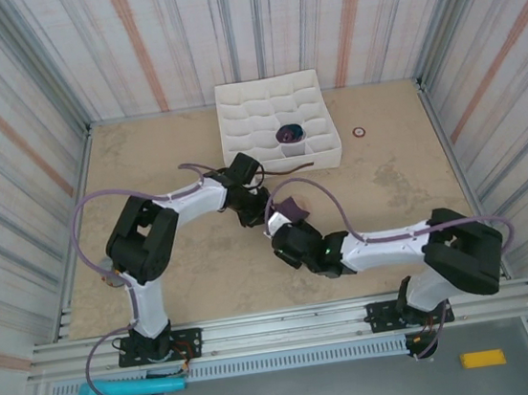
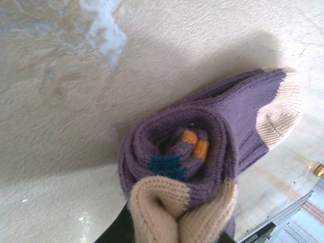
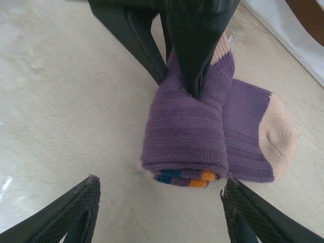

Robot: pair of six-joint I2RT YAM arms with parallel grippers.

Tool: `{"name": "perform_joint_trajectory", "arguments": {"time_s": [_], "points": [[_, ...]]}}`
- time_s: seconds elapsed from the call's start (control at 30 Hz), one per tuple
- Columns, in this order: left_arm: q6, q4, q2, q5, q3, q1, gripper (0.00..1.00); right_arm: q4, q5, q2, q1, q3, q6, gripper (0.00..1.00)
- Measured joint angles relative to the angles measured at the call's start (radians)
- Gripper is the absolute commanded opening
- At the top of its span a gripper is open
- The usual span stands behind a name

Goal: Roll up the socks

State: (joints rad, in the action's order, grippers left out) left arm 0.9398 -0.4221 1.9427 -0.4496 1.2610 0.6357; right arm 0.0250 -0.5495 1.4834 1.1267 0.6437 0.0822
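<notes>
**Hazards**

1. Unrolling. The socks (image 3: pixel 185 136) lie on the table (image 1: pixel 144 164) as a partly wound roll, at the centre of the right wrist view and just below the tray (image 1: pixel 269 81) in the top view. The left gripper (image 3: pixel 179 87) enters from the top of the right wrist view and is clamped on the upper fold of the roll. This pinch appears to be the only restraint. The knit is springy, so releasing it is likely to let the outer turn relax.
2. Missed grasp. The right gripper (image 3: pixel 159 190) stands with its jaws wide apart at the lower corners of its own view, holding nothing. If it closes from here, it may catch only the near edge of the roll and drag it across the table.
3. Loose tail. The peach toe (image 3: pixel 276 134) projects to the right of the roll, unwound. It may fold under or snag.

**Materials and shapes**

- Table: pale, matt, lightly mottled, flat.
- Tray: white, rigid, divided into square compartments.
- Socks: soft ribbed purple knit, wound into a spiral. In the left wrist view the end face shows teal and orange patches at its core.
- Peach toe: rounded, coarser knit.
- Right gripper fingers: black, with textured pads.
</notes>
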Motion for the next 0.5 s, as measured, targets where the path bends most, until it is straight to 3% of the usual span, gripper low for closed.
{"name": "perform_joint_trajectory", "arguments": {"time_s": [0.37, 0.5], "points": [[-0.028, -0.020, -0.006, -0.039, -0.016, -0.013, 0.00, 0.136, -0.167, 0.226, 0.019, 0.066, -0.069, 0.65], [-0.028, -0.020, -0.009, -0.046, -0.021, -0.014, 0.00, 0.163, -0.208, 0.280, 0.019, 0.099, -0.072, 0.50]]}}
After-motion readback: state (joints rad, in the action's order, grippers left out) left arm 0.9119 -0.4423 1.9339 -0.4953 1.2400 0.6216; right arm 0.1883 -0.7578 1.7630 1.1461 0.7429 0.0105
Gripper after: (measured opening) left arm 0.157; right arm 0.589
